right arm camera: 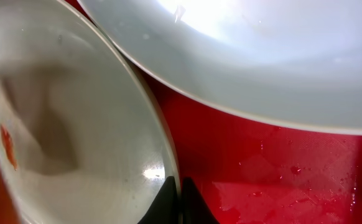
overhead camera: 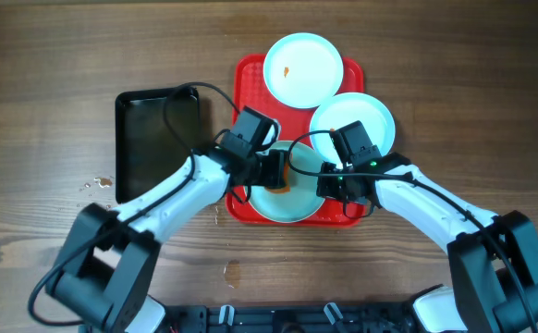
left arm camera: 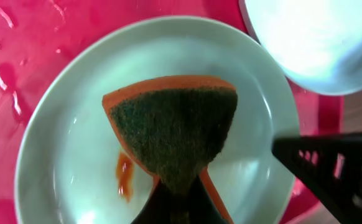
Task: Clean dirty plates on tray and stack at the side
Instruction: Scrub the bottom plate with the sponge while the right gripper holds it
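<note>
Three pale plates lie on the red tray [overhead camera: 245, 72]. The near plate [overhead camera: 283, 205] has an orange smear [left arm camera: 125, 176]. My left gripper [overhead camera: 275, 170] is shut on an orange sponge with a green scrub face [left arm camera: 171, 127], held over this plate [left arm camera: 69, 149]. My right gripper [overhead camera: 332, 185] is shut on the near plate's right rim [right arm camera: 168, 168], with the tray [right arm camera: 262, 162] beside it. The middle plate [overhead camera: 372, 113] has a small orange smear and overlaps the right edge; it also shows in the right wrist view [right arm camera: 249, 56]. The far plate [overhead camera: 303, 69] has a small orange smear.
A black tray [overhead camera: 158, 139] stands left of the red tray. Water drops lie on the wooden table [overhead camera: 98, 182] near it. The red tray is wet [left arm camera: 13, 74].
</note>
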Tool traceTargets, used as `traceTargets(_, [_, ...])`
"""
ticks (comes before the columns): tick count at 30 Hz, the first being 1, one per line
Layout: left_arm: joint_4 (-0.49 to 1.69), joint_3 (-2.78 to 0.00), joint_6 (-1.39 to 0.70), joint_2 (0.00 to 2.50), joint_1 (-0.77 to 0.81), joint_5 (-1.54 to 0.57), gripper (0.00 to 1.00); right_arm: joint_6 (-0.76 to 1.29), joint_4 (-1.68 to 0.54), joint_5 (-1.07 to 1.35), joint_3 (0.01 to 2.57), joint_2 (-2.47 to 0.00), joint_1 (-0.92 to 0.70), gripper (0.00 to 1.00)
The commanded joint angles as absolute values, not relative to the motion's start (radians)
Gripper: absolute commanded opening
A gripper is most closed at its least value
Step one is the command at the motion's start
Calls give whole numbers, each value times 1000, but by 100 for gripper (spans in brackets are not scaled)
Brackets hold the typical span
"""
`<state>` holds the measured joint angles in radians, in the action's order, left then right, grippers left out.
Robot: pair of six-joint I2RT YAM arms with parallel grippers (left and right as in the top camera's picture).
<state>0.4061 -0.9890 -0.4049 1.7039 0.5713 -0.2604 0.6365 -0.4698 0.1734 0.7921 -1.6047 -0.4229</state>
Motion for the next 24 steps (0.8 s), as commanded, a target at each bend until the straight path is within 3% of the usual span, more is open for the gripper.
traceTargets(1, [381, -983, -360, 1770, 574, -260, 4, 654, -467, 145, 791, -1612, -426, 4])
traceTargets(9, [432, -984, -266, 1925, 566, -160, 4, 654, -472, 144, 791, -1612, -426, 4])
traceTargets(14, [533, -985, -347, 1912, 537, 53, 4, 658, -472, 144, 791, -1612, -426, 4])
traceTargets(24, [680, -1084, -488, 1853, 514, 244, 4, 712, -501, 105, 791, -1612, -426, 4])
